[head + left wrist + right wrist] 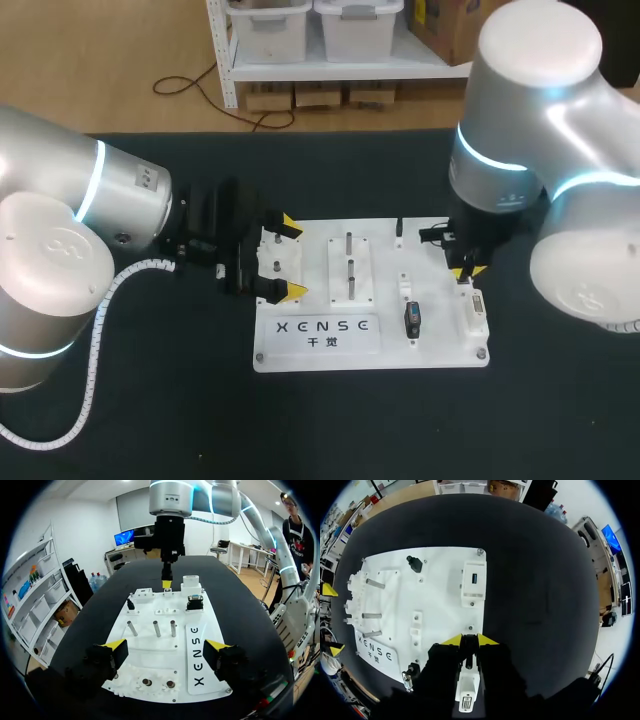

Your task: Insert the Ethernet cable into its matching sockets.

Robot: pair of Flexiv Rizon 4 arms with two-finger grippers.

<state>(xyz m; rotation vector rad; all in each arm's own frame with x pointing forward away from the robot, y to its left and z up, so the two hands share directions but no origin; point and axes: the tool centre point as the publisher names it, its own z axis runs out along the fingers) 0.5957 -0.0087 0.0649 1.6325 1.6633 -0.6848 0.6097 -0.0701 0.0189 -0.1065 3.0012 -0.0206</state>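
Nearest me, at the near right corner of the board [440,352], sits the white socket block [473,312]. My right gripper [470,641] hangs just past the block's far end, by the board's right edge. It is clenched on what I take for the cable's plug [468,651], a narrow dark-and-white piece. I can see no length of cable.

The danger, as I judge it, is a slanted entry. If the plug meets the socket's mouth off-line, it could jam or twist in so thin a pinch. A hard push could also shove the board, because my left gripper [293,257] only straddles the left edge, spread wide and grasping nothing.

For room, the worktop [400,430] to the right of the board lies open to me. Inward stands the black connector [413,318], with the steel pins [349,262] further in. Farther on, the block with the blue port [473,582] closes off the way to the far edge.
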